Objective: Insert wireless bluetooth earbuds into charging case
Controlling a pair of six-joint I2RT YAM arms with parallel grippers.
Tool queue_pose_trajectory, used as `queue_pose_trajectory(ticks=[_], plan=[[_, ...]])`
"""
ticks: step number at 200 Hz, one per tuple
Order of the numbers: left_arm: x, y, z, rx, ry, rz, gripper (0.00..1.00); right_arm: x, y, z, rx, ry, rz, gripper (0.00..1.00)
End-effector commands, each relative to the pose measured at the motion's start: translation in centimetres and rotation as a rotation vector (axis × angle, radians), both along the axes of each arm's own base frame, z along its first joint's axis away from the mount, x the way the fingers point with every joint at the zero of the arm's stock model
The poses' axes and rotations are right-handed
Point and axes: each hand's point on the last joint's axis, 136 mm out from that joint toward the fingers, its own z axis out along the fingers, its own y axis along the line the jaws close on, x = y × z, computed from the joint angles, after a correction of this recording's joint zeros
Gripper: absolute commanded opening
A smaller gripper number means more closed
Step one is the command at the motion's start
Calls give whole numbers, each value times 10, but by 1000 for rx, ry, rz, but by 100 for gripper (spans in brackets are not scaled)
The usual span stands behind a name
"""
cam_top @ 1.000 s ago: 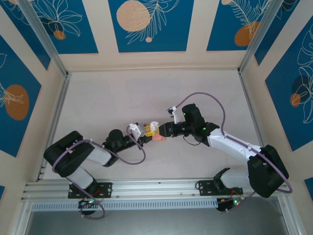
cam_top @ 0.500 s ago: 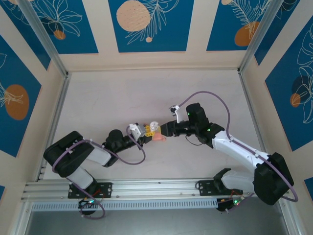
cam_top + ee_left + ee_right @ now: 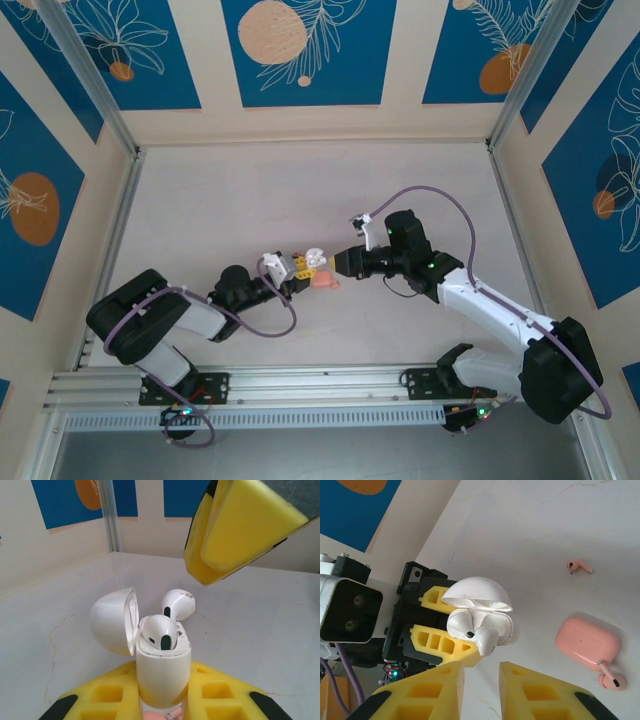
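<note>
Pale, veined tabletop fills the floor of a booth whose walls carry blue panels with leaves and orange discs. At the middle of the right wrist view stands a white charging case, its rounded lid swung open. One white earbud sits in its well. A second white earbud pokes up at the far rim; whether it is fully seated cannot be told. The left pincer is clamped on the white case's lower body. The right pincer, at the bottom of its own view, has its fingers a narrow gap apart with nothing between them, just short of the case. At lower right lies a closed pink case with a pink earbud touching its corner. Another pink earbud lies apart, higher up.
</note>
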Motion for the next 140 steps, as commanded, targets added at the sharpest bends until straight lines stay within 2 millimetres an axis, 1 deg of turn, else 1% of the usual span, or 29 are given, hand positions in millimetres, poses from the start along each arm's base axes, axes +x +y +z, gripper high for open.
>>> queue_pose_trajectory(ticks=[1,105,140], plan=[[-4,-1,14,-35,-43,-8,19,0,7,13,28,-20,39,24],[-5,-1,15,-34,-46,-8,19,2,16,13,39,-24,71,21],[-4,-1,16,-35,-49,-9,19,2,19,11,37,-19,78,21]])
